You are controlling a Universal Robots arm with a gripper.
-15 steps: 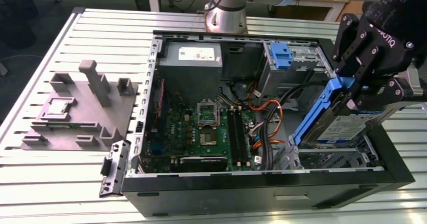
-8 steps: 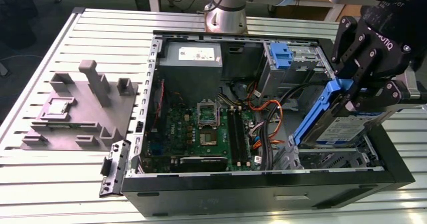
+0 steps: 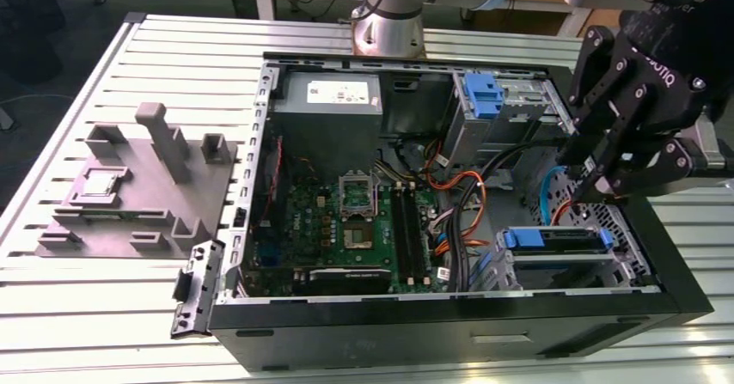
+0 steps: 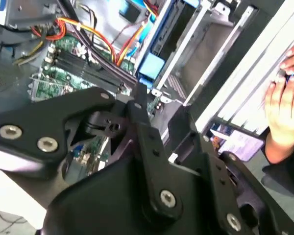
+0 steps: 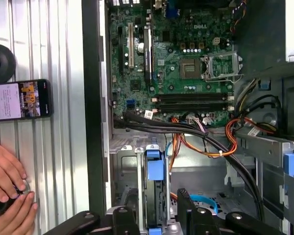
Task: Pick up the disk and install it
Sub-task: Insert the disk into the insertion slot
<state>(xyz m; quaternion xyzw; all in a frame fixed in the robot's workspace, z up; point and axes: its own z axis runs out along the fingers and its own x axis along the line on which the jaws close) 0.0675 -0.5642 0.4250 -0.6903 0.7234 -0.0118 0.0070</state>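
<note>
While the matte black pincer hangs spread and empty, the blue-railed disk sits edgewise in a grey sheet-metal bay.

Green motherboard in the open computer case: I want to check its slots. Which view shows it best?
The first wrist view: it faces the green motherboard squarely, with its face largely uncovered. The exterior view sees it obliquely, inside the black computer case. The second wrist view catches part of it, at a tilt.
</note>
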